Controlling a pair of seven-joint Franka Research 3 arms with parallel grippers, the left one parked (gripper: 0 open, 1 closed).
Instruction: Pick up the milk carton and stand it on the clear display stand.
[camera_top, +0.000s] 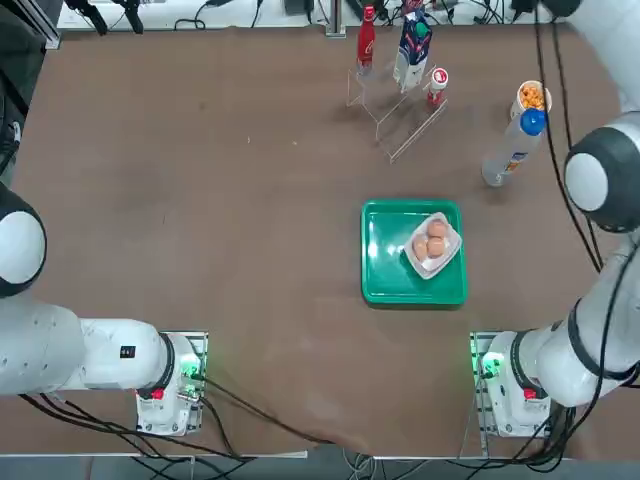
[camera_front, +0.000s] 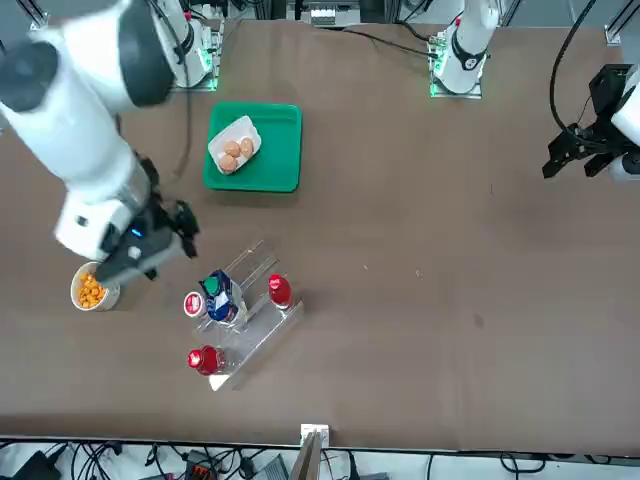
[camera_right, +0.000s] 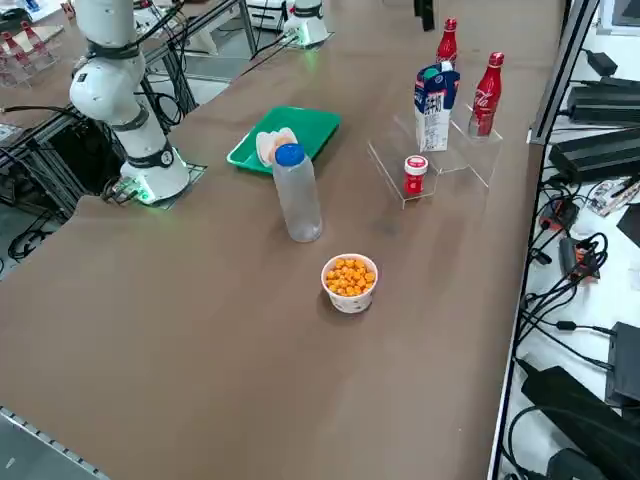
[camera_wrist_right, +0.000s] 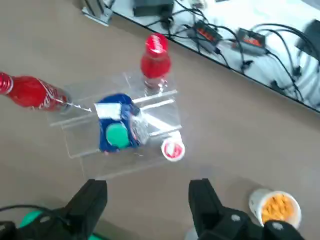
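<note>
Task looks basically done: the milk carton (camera_right: 434, 108) stands upright on the clear display stand (camera_right: 388, 172), toward the far edge of the bench (camera_top: 230, 150), right of centre. Its base seems to sit flat on the clear panels, no visible tilt. The right tool (camera_wrist_right: 147, 189) is apart, nothing between its 2 fingers, near side of the carton and clear of it. So pick, carry & placement all look complete; what's left, if anything, is backing the arm off. Main risk I'd guess: a careless retreat knocking the stand, as it's crowded.

Labels: carton is dk blue & white w/ a green cap; there's printing on the panels but I can't read it. The left red bottle (camera_wrist_right: 40, 94) has white script down the side, style looks like a cola brand, but the full word isn't legible. The far red bottle (camera_right: 486, 96) also has white lettering, too small to read. The small red-and-white bottle (camera_right: 415, 175), just right of the carton, has a red mark on its white cap, also unreadable. The blue-capped bottle (camera_right: 297, 195), well right of the stand, has a small label, no text legible. Paper cup of orange pieces (camera_right: 349, 282) is beside it; 1 green tray (camera_top: 385, 240) w/ eggs (camera_top: 436, 245) is nearer.
</note>
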